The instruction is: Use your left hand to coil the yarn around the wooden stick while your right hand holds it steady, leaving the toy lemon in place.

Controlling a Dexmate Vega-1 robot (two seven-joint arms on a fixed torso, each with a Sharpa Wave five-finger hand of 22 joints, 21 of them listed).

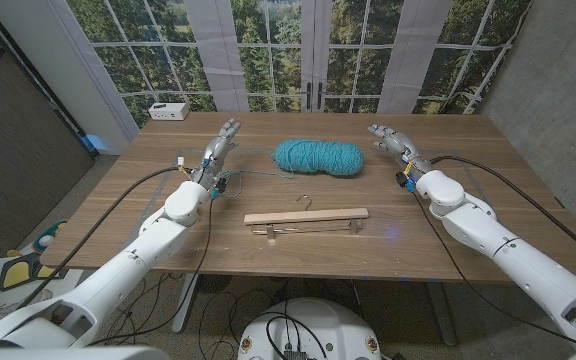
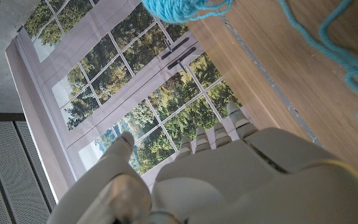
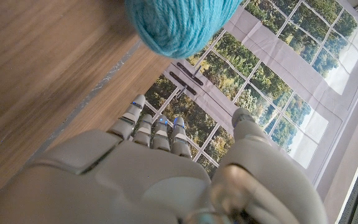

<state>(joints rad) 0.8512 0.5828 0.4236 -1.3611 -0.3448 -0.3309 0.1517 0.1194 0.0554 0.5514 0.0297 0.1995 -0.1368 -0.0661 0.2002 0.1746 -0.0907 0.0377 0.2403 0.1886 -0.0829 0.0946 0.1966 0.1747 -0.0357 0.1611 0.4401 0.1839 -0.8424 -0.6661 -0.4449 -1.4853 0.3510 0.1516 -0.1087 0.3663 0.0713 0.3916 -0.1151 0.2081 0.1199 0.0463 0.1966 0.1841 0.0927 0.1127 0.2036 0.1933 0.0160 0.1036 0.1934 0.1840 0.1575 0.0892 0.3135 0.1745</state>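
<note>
A teal yarn skein (image 1: 318, 157) lies at the table's middle, and a thin strand (image 1: 253, 177) trails from it toward my left side. Nearer the front lies the wooden stick (image 1: 306, 216), a flat bar with two small clips. My left hand (image 1: 221, 145) is left of the skein with its fingers apart, holding nothing. My right hand (image 1: 393, 140) is right of the skein, also empty. In the left wrist view my left hand (image 2: 216, 174) has the skein (image 2: 185, 7) and loose strand (image 2: 347, 56) beyond it. In the right wrist view my right hand (image 3: 148, 174) faces the skein (image 3: 179, 25).
A small white box (image 1: 169, 111) sits at the table's far left corner. A small hook points back from the stick. Cables (image 1: 118, 205) run along both arms. Windows stand behind the table (image 1: 468, 210).
</note>
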